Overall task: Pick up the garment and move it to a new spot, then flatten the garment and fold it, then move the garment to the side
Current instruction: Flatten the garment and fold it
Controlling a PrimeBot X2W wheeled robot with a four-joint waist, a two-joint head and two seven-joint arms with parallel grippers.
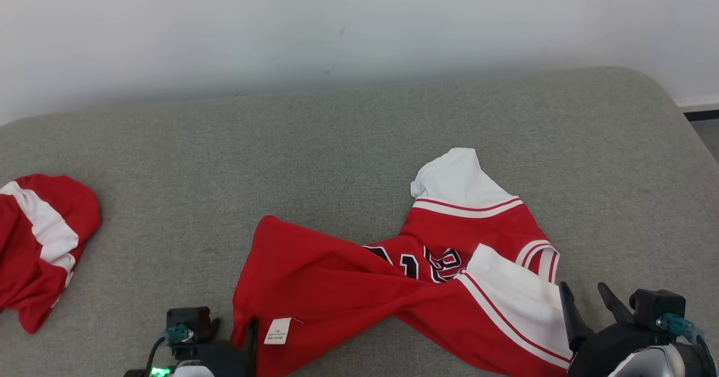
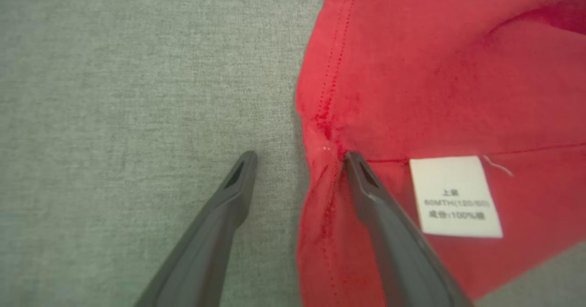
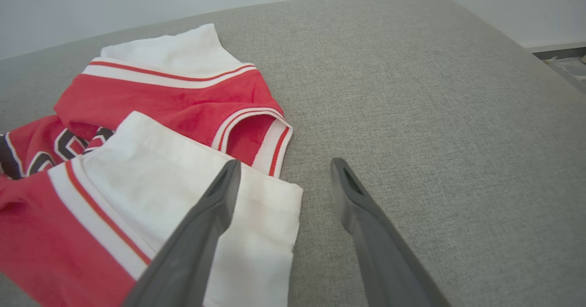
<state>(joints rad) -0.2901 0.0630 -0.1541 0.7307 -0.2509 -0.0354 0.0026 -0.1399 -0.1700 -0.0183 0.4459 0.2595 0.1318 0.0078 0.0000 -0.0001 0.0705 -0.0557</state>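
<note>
The garment [image 1: 337, 287] is a red jersey with white sleeves and dark lettering, lying crumpled and twisted on the grey padded surface [image 1: 337, 141]. My left gripper [image 1: 235, 327] is at its lower left corner. In the left wrist view this gripper [image 2: 298, 160] is open, straddling the red hem [image 2: 320, 128], with one finger [image 2: 366, 188] resting on the cloth beside a white label [image 2: 455, 197]. My right gripper [image 1: 591, 301] is open at the garment's right end. Its left finger [image 3: 215, 206] is over the white sleeve [image 3: 151, 174] and the other over bare surface.
A second red and white garment [image 1: 39, 242] lies bunched at the far left of the surface. A white wall [image 1: 337, 23] runs behind. The surface's rounded right corner [image 1: 674, 107] drops off to the floor [image 1: 709, 135].
</note>
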